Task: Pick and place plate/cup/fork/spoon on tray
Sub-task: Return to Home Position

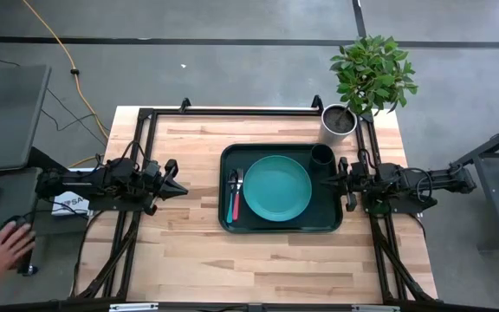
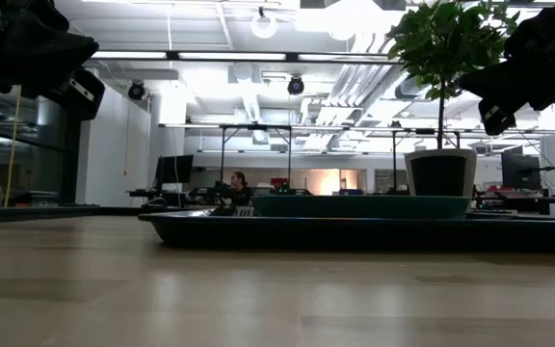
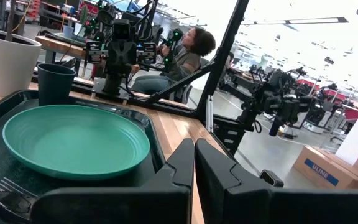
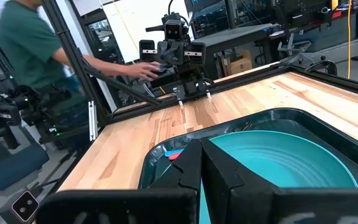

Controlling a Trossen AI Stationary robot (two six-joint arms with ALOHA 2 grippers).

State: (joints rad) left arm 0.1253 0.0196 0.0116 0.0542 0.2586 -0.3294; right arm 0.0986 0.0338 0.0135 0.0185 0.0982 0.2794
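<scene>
You have the tray (image 1: 281, 229) on the counter (image 1: 189, 260) with all four items on it. The plate (image 1: 276, 188) lies flat at the tray's centre. The cup (image 1: 322, 156) stands upright in the tray's corner nearest the white plant pot (image 1: 339, 122), just beside the plate. The spoon (image 1: 231, 185) and the fork (image 1: 237, 206) lie side by side along the tray's left edge, between rim and plate, with the spoon nearer the rim.

Your left pincer (image 1: 180, 188) hangs over bare counter, well apart from the tray's left side, fingers closed together and holding nothing. Your right pincer (image 1: 327, 181) sits over the tray's right rim, tips near the plate, likewise closed and empty.

A person's hand (image 1: 3, 251) shows off the counter, far to the tray's left.
</scene>
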